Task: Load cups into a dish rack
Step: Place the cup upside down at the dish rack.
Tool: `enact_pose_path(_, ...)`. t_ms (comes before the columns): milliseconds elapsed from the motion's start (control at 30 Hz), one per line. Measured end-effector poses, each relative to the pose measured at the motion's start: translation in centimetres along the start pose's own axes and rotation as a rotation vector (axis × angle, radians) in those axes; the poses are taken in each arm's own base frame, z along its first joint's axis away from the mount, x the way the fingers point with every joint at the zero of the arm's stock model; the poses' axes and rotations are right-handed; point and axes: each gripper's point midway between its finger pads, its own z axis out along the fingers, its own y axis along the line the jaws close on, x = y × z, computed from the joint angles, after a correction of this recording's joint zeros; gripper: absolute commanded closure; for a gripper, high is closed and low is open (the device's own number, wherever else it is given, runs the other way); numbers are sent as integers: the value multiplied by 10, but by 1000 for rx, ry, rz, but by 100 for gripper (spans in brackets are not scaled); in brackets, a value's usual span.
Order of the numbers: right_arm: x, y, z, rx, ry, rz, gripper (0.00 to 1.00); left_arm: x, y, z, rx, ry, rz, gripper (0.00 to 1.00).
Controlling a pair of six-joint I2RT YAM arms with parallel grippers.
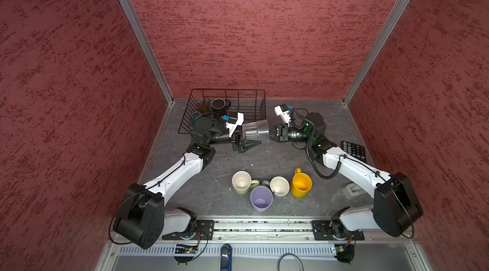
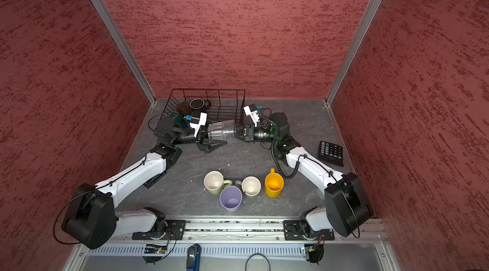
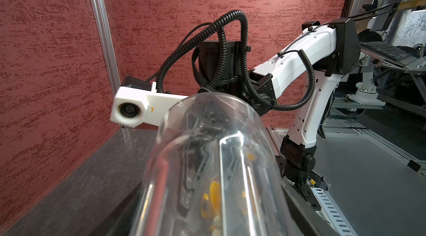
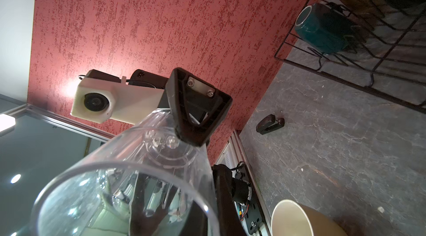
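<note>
Broadly, the dark stone-patterned table (image 1: 225,166) takes up the floor between three red walls. At its far left, close to the back wall, stands the black wire dish rack (image 1: 247,108). Three cups sit in the rack's left part: a black mug (image 1: 219,105) upright, an amber tumbler (image 1: 203,109) just beside it, and a teal mug (image 1: 196,116) nearer the front, partly hidden by the left arm.

Both arms reach inward and meet just in front of the rack's near right corner. Between them a clear glass (image 1: 255,130) is held off the table, lying on its side, with its ribbed base toward the left arm and its wide mouth toward the right. The left gripper (image 1: 250,137) has its jaws partly apart, one finger on each side of the base, clamped on it. The right gripper (image 1: 270,133) has its jaws nearly together, pinching the glass's rim.

A black calculator (image 1: 354,150) lies by the right wall.

Near the front edge, four cups stand upright in a tight group: a pale green mug (image 1: 242,182), a lilac tumbler (image 1: 261,199) closest to the front, a grey mug (image 1: 279,185) and a yellow mug (image 1: 300,185).

A small black stapler (image 4: 269,124) lies on the table, well apart from the rack, in the right wrist view.
</note>
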Motion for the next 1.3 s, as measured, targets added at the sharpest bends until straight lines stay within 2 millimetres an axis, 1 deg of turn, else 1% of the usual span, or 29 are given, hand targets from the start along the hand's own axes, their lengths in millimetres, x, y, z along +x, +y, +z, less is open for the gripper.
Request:
enact_pose_path(133,3,1,4,-7,9,-2,73,1,4,1,-31,1,-11,100)
enact_pose_path(333,4,2,5,-10,10,-7,61,-1,6,-1,-51,2,-8,100)
enact_pose_path(567,2,-5,4,18,-6,-14,52,-10,5,-9,-73,-2,8,100)
enact_pose_path(733,-7,-16,-4,80,-51,-8,46,-12,11,-19,-110,10,-19,100)
enact_pose_path(900,-20,-31,-26,205,-137,-5,37,-21,23,-31,-179,27,-59,100)
enact_pose_path(1033,-27,-45,-50,358,-215,-31,25,-33,37,-49,-277,43,-98,100)
enact_pose_path(1100,-30,-48,-64,431,-251,-56,18,-35,44,-59,-329,52,-124,100)
enact_pose_path(1167,-35,-50,-78,498,-290,-83,14,-34,52,-70,-380,66,-158,100)
enact_pose_path(1300,-41,-52,-104,599,-350,-120,10,-22,65,-90,-476,106,-256,100)
